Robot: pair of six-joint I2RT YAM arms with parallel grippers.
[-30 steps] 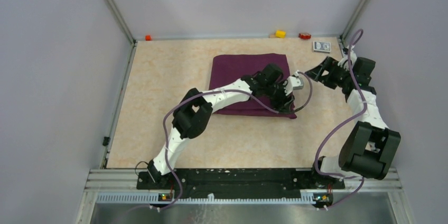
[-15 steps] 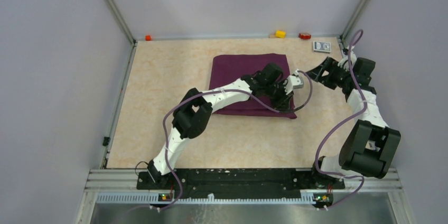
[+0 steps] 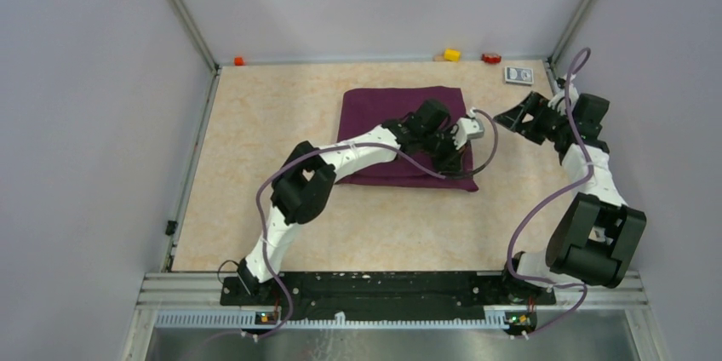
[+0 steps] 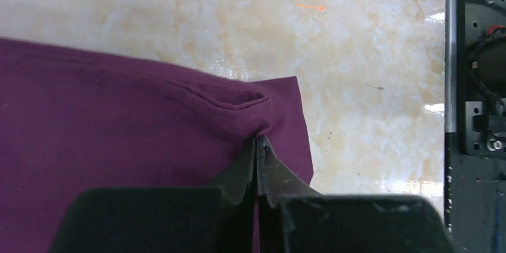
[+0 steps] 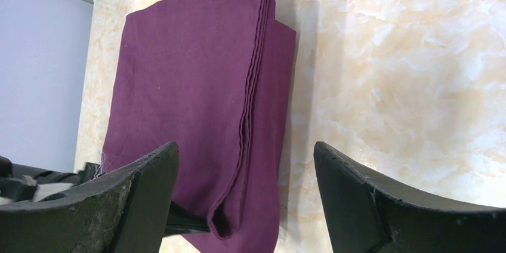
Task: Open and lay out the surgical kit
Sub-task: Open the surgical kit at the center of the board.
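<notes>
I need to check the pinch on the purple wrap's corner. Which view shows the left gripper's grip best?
The left wrist view: the left gripper pinches the purple wrap at a corner fold, fingertips together. From the top, the wrist hides the contact. The right wrist view shows the wrap's stacked edges, and also the pinch at the bottom left.

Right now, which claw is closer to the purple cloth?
Left. The left gripper is shut on a corner of the purple cloth; the right gripper stands open off its right edge, not touching it.

folded dark purple cloth wrap (image 3: 387, 127), corner pinched
</notes>
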